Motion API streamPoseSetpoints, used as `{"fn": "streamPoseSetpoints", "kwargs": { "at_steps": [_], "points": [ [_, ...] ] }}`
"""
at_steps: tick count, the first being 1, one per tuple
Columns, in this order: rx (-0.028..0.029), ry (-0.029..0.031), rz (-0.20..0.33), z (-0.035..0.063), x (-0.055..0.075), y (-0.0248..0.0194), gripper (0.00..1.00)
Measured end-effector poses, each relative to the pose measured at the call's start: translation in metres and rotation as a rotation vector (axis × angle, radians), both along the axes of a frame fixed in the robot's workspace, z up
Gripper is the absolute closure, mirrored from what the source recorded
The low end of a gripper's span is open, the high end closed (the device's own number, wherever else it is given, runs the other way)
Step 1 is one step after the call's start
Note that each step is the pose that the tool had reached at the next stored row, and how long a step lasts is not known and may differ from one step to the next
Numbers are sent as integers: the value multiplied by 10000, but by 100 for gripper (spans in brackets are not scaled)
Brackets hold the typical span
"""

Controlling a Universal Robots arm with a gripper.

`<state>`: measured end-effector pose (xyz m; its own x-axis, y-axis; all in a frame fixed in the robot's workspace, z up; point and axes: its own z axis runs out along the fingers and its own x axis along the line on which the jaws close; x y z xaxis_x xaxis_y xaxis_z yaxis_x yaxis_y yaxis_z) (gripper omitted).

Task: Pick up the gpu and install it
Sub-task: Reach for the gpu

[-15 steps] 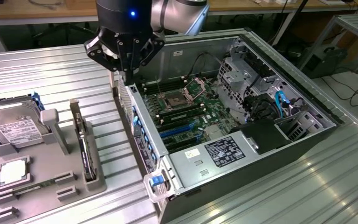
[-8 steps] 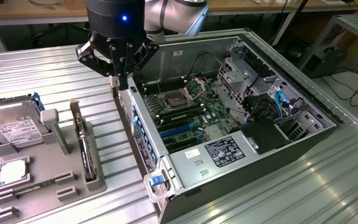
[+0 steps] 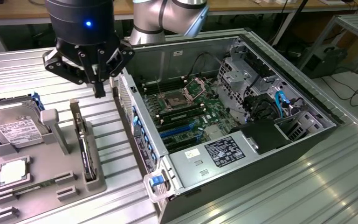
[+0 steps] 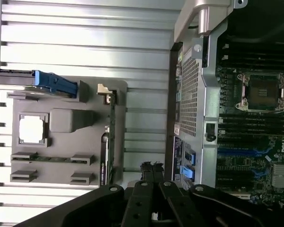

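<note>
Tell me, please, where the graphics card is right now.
On the exterior view's left, the graphics card stands on edge in the grey holder, between the hard drive and the computer case, with the claw close by.

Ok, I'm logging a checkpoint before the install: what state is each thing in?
gripper: shut, empty, raised beside the gpu.
gpu: standing on edge in the grey holder, ungrasped.
hard drive: propped up in the holder.
CPU chip: lying flat in its recess.
computer case: side open, motherboard exposed.
</note>
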<state>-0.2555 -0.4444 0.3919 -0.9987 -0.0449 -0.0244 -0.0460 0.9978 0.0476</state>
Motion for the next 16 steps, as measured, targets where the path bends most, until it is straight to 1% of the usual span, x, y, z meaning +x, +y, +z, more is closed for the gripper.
{"fn": "streamPoseSetpoints", "kwargs": {
  "at_steps": [6, 8, 9, 10, 16],
  "points": [
    [4, -2, 28, -4, -377, -48, 89],
    [6, -2, 38, -5, -524, -65, 89],
    [20, -2, 41, -5, -573, -70, 89],
    [30, 0, 41, -4, -586, -72, 89],
    [31, -1, 41, -5, -586, -72, 89]
  ]
}}
